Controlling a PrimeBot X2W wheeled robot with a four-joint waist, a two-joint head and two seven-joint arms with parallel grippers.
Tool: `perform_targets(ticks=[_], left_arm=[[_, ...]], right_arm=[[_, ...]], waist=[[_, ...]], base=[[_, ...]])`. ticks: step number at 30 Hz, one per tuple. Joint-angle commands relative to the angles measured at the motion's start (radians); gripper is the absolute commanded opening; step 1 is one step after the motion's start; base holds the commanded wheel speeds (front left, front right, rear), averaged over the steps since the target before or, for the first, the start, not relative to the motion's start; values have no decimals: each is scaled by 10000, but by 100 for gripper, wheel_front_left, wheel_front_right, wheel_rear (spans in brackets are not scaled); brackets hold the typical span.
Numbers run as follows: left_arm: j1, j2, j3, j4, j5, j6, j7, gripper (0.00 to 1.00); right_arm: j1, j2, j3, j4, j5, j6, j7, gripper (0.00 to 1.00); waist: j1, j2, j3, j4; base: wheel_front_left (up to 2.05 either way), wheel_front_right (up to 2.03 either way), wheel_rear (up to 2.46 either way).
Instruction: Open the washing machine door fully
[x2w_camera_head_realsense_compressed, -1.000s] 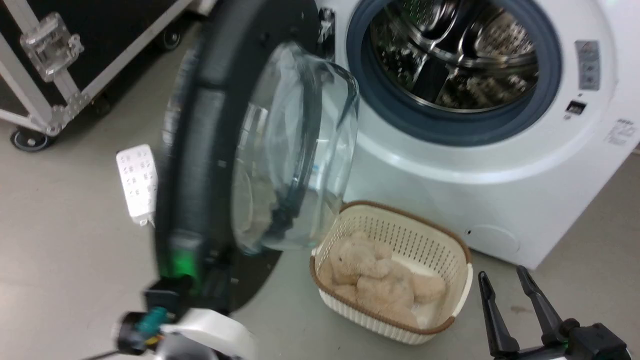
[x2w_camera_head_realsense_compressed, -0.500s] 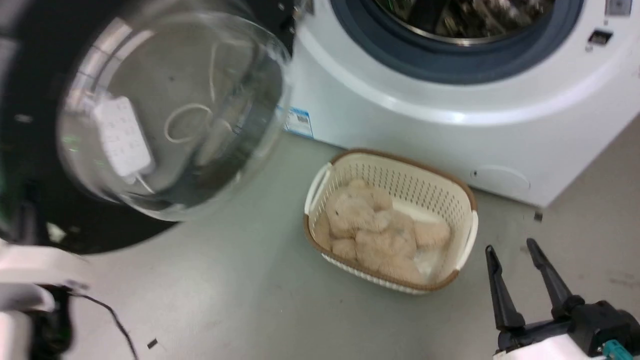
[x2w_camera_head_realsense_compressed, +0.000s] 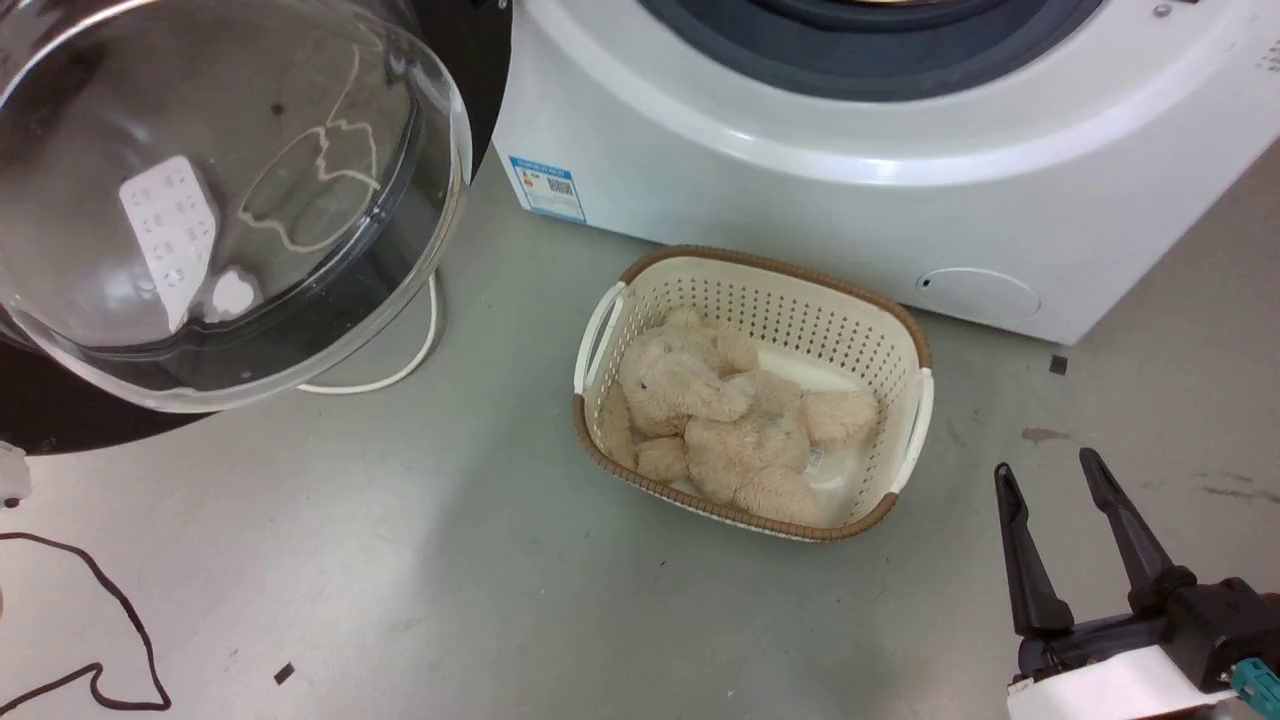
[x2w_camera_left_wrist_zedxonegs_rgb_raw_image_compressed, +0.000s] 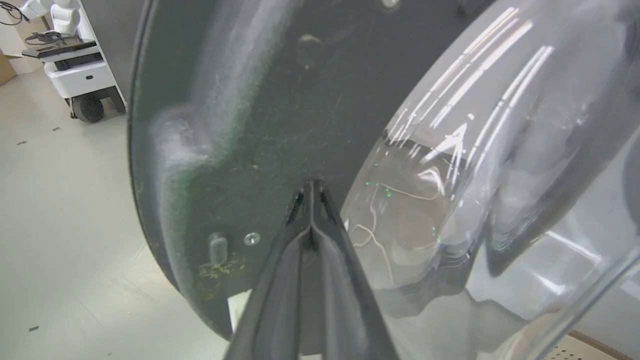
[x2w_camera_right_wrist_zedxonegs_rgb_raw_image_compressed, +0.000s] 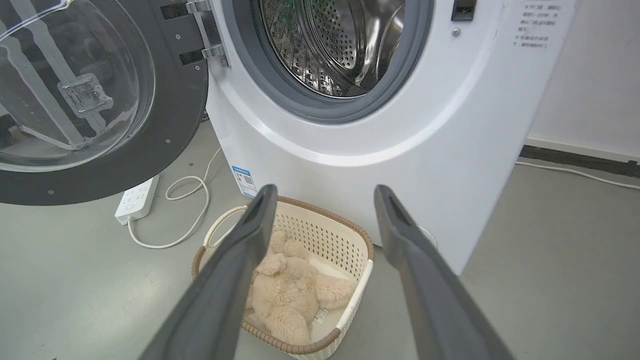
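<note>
Swung far wider than a second ago, the large round black-rimmed washing machine door (x2w_camera_head_realsense_compressed: 230, 200) with its clear glass bowl now stands left of the white front-loading machine (x2w_camera_head_realsense_compressed: 800, 200). Your left gripper (x2w_camera_left_wrist_zedxonegs_rgb_raw_image_compressed: 311, 200), pinched together on nothing, has its tips at the door's dark inner rim. Your right gripper (x2w_camera_head_realsense_compressed: 1045, 462) is spread and idle. You look to be finishing the push, so ease it gently outward. The blue-and-white sticker (x2w_camera_head_realsense_compressed: 545, 188) is too small to read.

Black-rimmed washing machine door (x2w_camera_right_wrist_zedxonegs_rgb_raw_image_compressed: 95, 95) with bulging glass, wide open at left
</note>
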Motion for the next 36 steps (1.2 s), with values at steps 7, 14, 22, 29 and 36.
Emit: perform_targets(ticks=[7, 14, 22, 29, 36], left_arm=[[-6, -123, -500, 33, 459, -179, -712, 0], [990, -896, -1290, -1440, 1070, -34, -1183, 0], [2481, -1846, -2428, -3605, 1689, 515, -1061, 0], [3675, -2521, -3392, -3904, 2103, 893, -986, 15], [4291, -2905, -4102, -3669, 2555, 973, -1229, 100]], right_arm=[[-32, 76, -159, 177, 43, 6, -86, 100], [91, 223, -459, 185, 37, 6, -167, 100], [308, 326, -550, -267, 8, 6, -191, 100], [794, 366, -451, -445, 74, 6, -193, 100], [1188, 371, -387, -529, 304, 6, -194, 100]], waist=[[-2, 0, -743, -141], [-2, 0, -1752, -563], [-2, 0, -2538, -1508], [-2, 0, -3117, -2217], [-2, 0, -3361, -2514]], base=[[0, 0, 0], [0, 0, 0], [0, 0, 0], [0, 0, 0], [0, 0, 0]])
